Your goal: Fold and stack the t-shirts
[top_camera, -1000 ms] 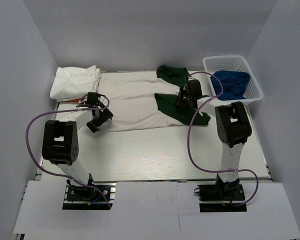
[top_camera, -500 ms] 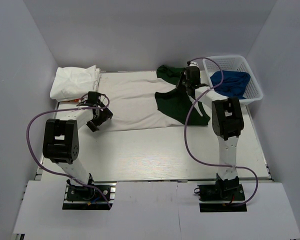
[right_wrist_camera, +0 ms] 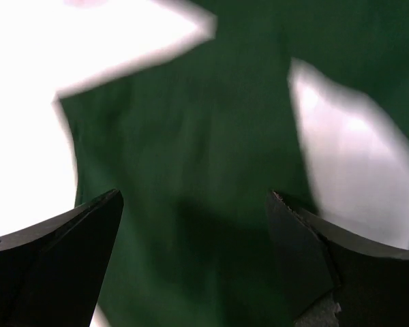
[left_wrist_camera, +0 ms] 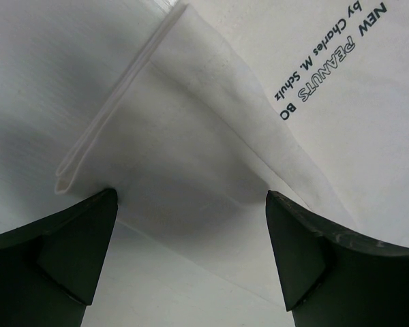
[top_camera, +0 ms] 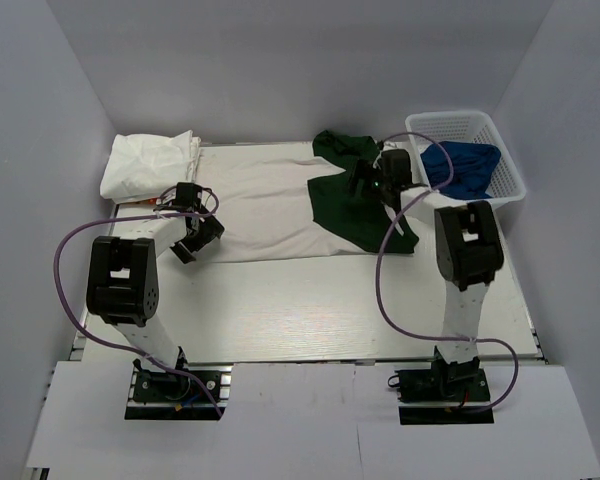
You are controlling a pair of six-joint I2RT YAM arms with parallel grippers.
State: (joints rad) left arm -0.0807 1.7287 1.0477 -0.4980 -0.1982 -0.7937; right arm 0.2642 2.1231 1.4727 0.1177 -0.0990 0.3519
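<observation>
Table [top_camera: 310,310]: pale work surface carrying all items.

Spread t-shirt [top_camera: 265,200]: lies flat beside the white basket [top_camera: 450,120], with its dark green end [top_camera: 355,212] nearest the basket and its white body running away from it. Not yet folded.

Folded bundle [top_camera: 150,165]: white, resting at the shirt's end farthest from the basket.

Basket contents: blue cloth [top_camera: 465,165].

Right gripper [right_wrist_camera: 194,204]: fingers spread, nothing held, over the green cloth near the basket. The wrist view is blurred, so contact with the fabric cannot be confirmed.

Left gripper [left_wrist_camera: 191,204]: fingers spread, empty, straddling the white hem at the corner well apart from the basket. A doubled edge [left_wrist_camera: 116,109] and black lettering [left_wrist_camera: 327,61] show beyond them.

Handling assessment: light, limp cloth that will sag and crease and offers no stiffness. It is best pinched at hems or corners, through both layers, with the two arms lifting together so the fold lands square.
</observation>
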